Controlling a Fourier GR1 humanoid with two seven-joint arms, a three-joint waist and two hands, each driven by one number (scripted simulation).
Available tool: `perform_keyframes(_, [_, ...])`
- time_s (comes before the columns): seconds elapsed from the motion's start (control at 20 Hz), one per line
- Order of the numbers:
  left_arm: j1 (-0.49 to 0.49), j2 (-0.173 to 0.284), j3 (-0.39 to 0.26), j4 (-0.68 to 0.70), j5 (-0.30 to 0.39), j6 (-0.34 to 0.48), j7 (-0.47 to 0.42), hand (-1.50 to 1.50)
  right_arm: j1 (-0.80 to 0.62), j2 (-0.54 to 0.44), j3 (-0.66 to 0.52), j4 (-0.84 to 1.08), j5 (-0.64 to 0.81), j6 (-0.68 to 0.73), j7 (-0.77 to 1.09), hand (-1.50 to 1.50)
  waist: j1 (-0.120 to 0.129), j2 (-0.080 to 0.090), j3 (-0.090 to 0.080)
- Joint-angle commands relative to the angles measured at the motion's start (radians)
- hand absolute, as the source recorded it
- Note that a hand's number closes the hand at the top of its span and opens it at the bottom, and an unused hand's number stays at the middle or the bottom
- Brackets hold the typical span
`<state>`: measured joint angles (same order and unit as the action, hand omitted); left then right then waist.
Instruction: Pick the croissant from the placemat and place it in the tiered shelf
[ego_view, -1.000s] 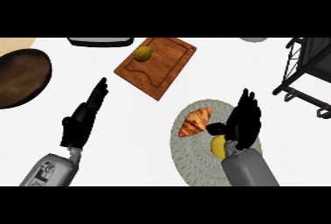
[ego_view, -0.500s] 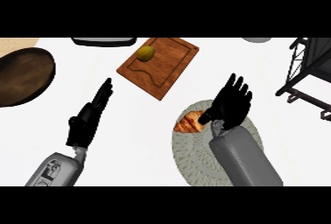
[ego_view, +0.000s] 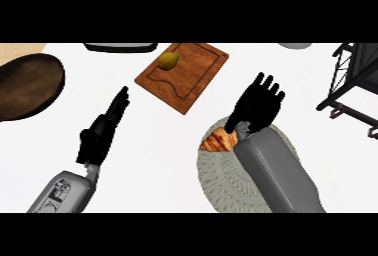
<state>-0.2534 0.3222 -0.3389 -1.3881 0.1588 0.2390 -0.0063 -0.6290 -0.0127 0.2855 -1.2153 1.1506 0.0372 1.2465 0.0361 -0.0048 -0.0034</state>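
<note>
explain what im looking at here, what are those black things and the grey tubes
This is the view from a humanoid robot's head, looking steeply down at a white kitchen counter. The grey tubes are its forearms; the black things are its hands. The left robot hand is open, fingers straight, holding nothing. The right robot hand is over a croissant that lies on a round grey placemat; its fingers are spread and not closed round the croissant. Also on the counter: a wooden cutting board with a yellowish fruit on it, a dark bowl at the left, and a black wire shelf at the right.
</note>
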Motion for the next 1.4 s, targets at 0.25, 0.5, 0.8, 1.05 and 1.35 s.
perform_keyframes(0.25, [0.006, -0.006, 0.003, 0.013, -0.001, -0.025, -0.021, 0.00, -0.094, 0.012, -0.025, 0.112, -0.012, 0.016, 0.241, -1.50, 0.009, 0.005, 0.001])
perform_keyframes(0.5, [-0.041, -0.021, 0.016, 0.044, -0.005, -0.017, -0.003, 0.00, -0.109, 0.012, -0.021, 0.141, -0.025, 0.028, 0.241, -1.50, 0.000, 0.004, 0.001])
perform_keyframes(0.8, [-0.036, -0.004, 0.030, -0.013, 0.002, -0.018, 0.042, 0.00, -0.096, 0.012, -0.043, 0.181, -0.025, -0.010, 0.241, -1.50, 0.004, -0.002, 0.002])
perform_keyframes(1.05, [-0.004, -0.011, 0.017, 0.008, -0.024, -0.009, 0.015, 0.00, -0.066, 0.012, -0.032, 0.199, -0.033, -0.034, 0.241, -1.50, -0.001, -0.001, 0.002])
perform_keyframes(1.35, [-0.005, -0.031, 0.020, 0.031, -0.026, -0.014, -0.017, 0.00, -0.078, 0.012, -0.039, 0.236, -0.040, 0.003, 0.241, -1.50, -0.007, 0.000, 0.001])
